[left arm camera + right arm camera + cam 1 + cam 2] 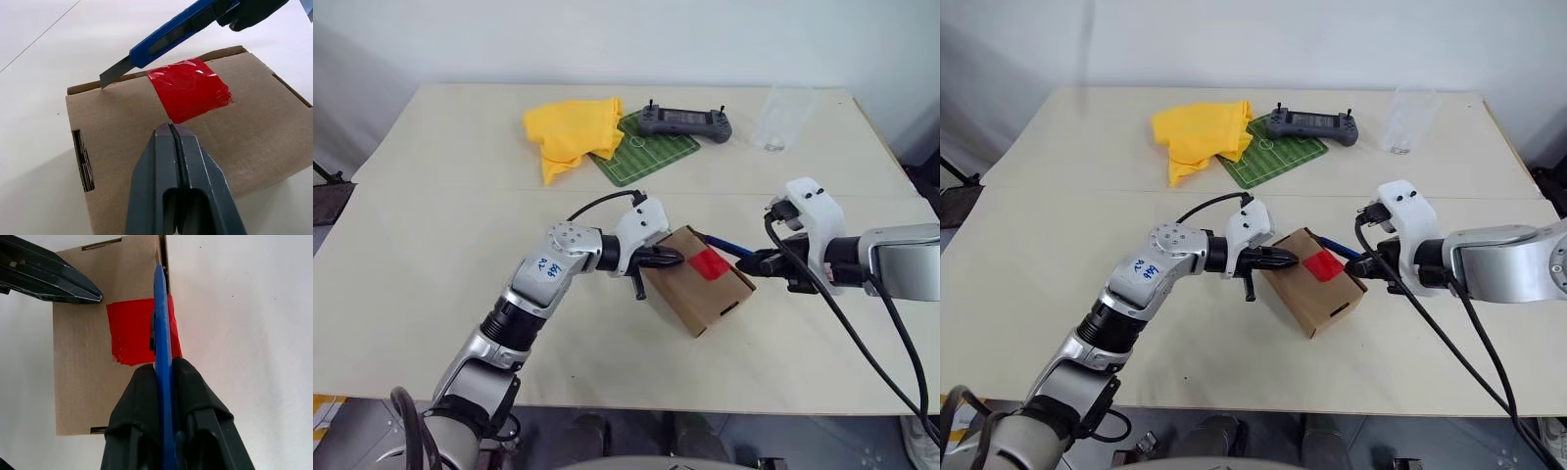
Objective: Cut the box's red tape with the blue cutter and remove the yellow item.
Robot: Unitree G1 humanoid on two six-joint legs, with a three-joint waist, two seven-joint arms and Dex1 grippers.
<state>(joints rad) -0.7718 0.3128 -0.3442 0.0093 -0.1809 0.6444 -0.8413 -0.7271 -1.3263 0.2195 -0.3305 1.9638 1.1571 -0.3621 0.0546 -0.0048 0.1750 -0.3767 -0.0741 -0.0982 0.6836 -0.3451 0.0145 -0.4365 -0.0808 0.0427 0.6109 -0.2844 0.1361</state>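
The small brown cardboard box (697, 291) with a bright red square patch of tape (709, 263) on its top sits near the middle of the pale table (431, 225), turned at an angle, between the two arms. Its flaps are down, with the tape lying across the far edge of the top.

The left gripper (672, 259) has its two black fingers clenched together with nothing between them, tips resting on the left part of the box top, just beside the tape. From the right, the right gripper (751, 262) grasps the slim blue pen-shaped cutter (171, 33); its grey blade (111, 76) meets the far edge of the box top, at the seam just left of the tape. The cutter's body lies above the tape's far end.

Well apart, at the far side of the table, lie a crumpled yellow cloth (572, 131), a green mat printed like a football pitch (644, 153) partly under the cloth, and a grey game controller (684, 122) on the mat's far corner. A clear plastic cup (781, 118) stands far right.
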